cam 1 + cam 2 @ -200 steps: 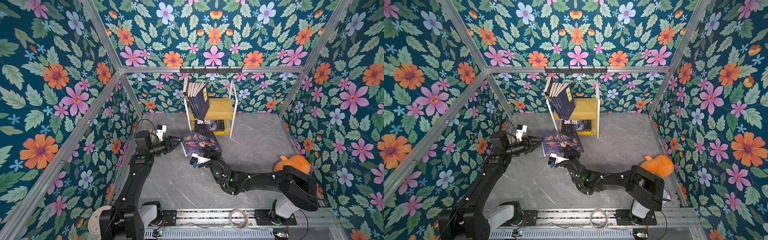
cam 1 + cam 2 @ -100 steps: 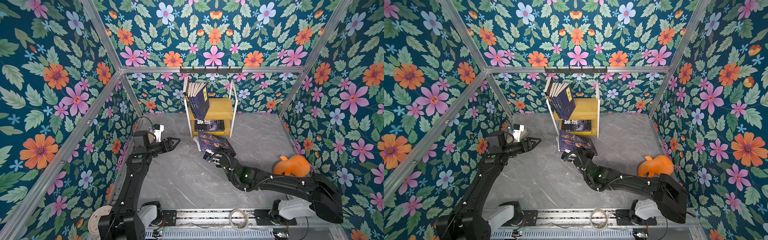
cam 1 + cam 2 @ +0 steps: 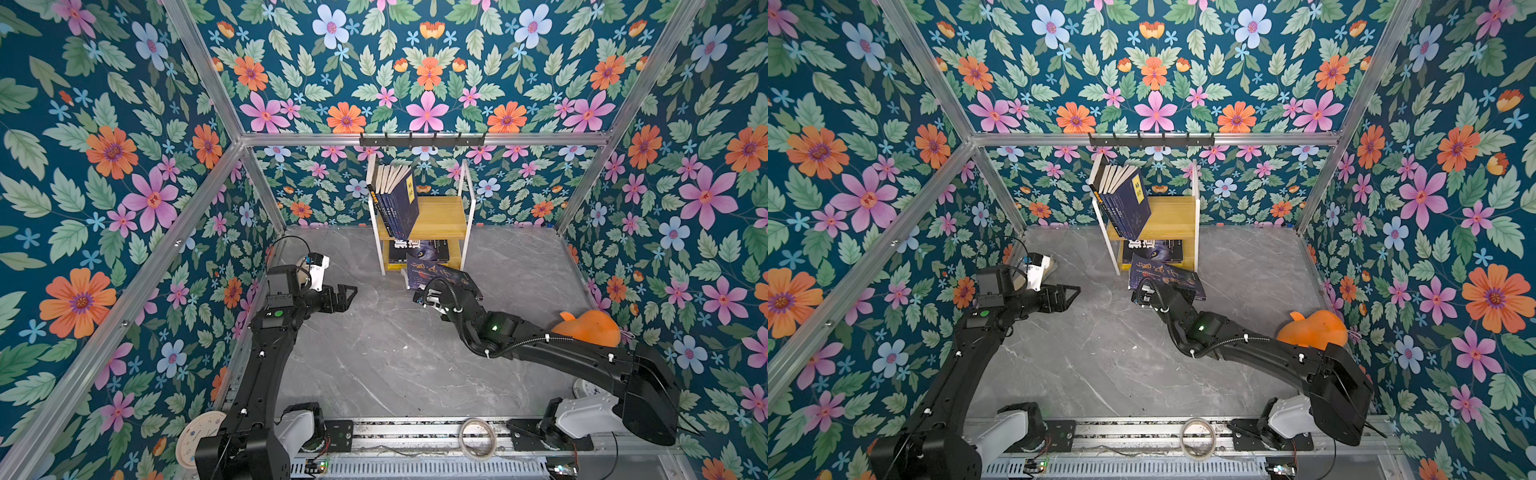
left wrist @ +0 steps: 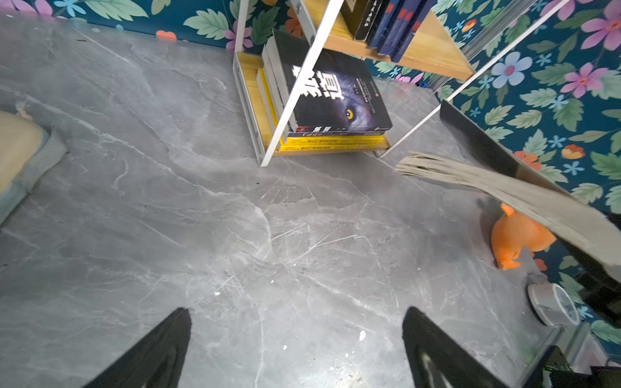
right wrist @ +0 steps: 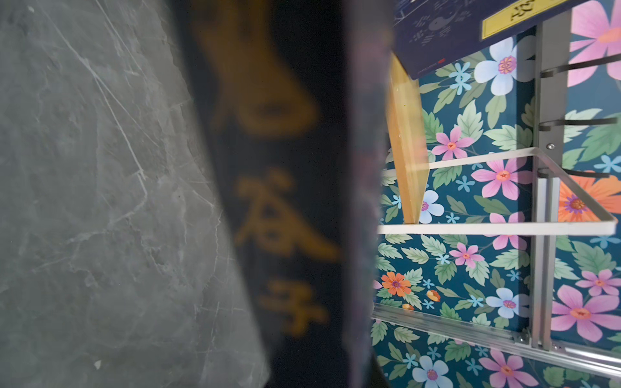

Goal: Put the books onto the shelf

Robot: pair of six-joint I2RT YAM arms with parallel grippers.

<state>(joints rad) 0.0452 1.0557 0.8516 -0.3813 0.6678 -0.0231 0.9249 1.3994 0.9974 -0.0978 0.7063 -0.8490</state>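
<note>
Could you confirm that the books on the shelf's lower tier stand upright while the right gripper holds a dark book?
No: the lower-tier books lie flat in a stack, as the left wrist view shows; the right gripper does hold a dark book.

The black right gripper (image 3: 455, 291) has carried the dark blue paperback book (image 3: 436, 272) over to the front of the small white-and-wood shelf (image 3: 442, 218). The black left gripper (image 3: 348, 294) has opened wide.
</note>
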